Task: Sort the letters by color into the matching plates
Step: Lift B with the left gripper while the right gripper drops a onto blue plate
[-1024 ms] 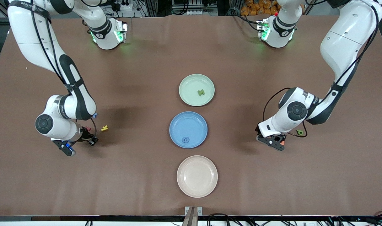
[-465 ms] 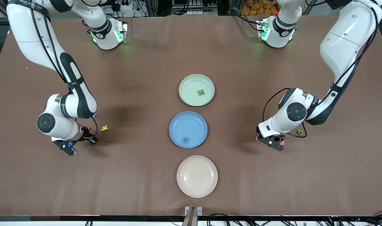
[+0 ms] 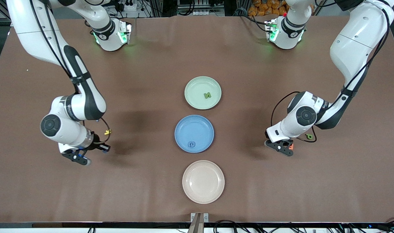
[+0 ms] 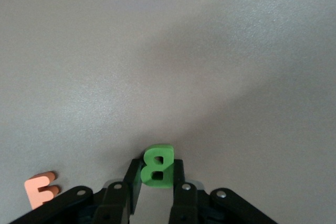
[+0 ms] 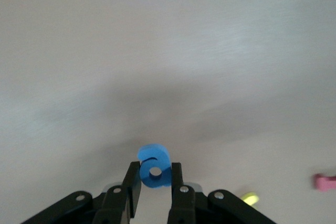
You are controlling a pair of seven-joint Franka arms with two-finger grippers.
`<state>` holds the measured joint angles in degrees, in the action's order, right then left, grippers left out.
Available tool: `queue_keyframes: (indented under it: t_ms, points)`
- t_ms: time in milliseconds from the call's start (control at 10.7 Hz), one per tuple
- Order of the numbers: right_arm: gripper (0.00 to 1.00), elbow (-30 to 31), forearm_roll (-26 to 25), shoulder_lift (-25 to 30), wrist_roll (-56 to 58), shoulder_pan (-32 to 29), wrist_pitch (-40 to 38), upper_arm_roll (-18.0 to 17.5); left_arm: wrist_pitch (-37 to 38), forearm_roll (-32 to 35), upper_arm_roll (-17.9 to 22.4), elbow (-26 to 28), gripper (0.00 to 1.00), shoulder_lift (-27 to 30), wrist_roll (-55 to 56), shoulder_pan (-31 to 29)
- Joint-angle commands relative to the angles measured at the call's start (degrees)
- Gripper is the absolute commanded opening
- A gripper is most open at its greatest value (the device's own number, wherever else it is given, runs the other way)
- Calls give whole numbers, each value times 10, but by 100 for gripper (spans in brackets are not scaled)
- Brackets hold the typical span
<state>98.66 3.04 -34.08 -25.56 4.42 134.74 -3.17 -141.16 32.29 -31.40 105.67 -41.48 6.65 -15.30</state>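
Observation:
My left gripper (image 4: 156,170) is shut on a green letter B (image 4: 157,165), low at the table toward the left arm's end (image 3: 282,148). My right gripper (image 5: 155,176) is shut on a blue letter (image 5: 154,165), over the table toward the right arm's end (image 3: 80,158). The pale green plate (image 3: 193,86) holds a green letter (image 3: 207,95). Nearer the camera, the blue plate (image 3: 192,127) holds a blue letter (image 3: 191,144). Another green letter (image 3: 309,136) lies on the table beside the left arm's wrist.
A beige plate (image 3: 203,181) sits nearest the camera, in line with the other two. An orange letter (image 4: 41,189) lies beside my left gripper. A yellow letter (image 3: 107,132) and a pink letter (image 5: 325,182) lie near my right gripper.
The left gripper's fingers have closed on the green B. The right gripper, holding the blue letter, has risen and shifted toward the plates.

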Motion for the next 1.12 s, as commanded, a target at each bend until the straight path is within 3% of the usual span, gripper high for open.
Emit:
queue_keyframes:
  t_ms: [0, 558, 838, 931, 1024]
  points:
    - [20, -13, -8, 5, 12, 27, -6, -42, -4, 15, 3, -8, 0, -4, 1, 1]
    - [23, -89, -8, -37, 9, 180, -2, -43, 5, 12, -1, 1, 0, 30, -2, -7]
    - [24, -116, -7, -67, 6, 222, 0, -45, 89, 2, -29, 1, 0, 75, 3, -8]
    - [26, -130, -7, -78, 6, 232, 2, -46, 114, -14, -37, 1, 0, 89, 4, -8]
    - [37, -143, -7, -89, 5, 238, 3, -47, 140, -30, -42, 2, 0, 102, 3, -8]
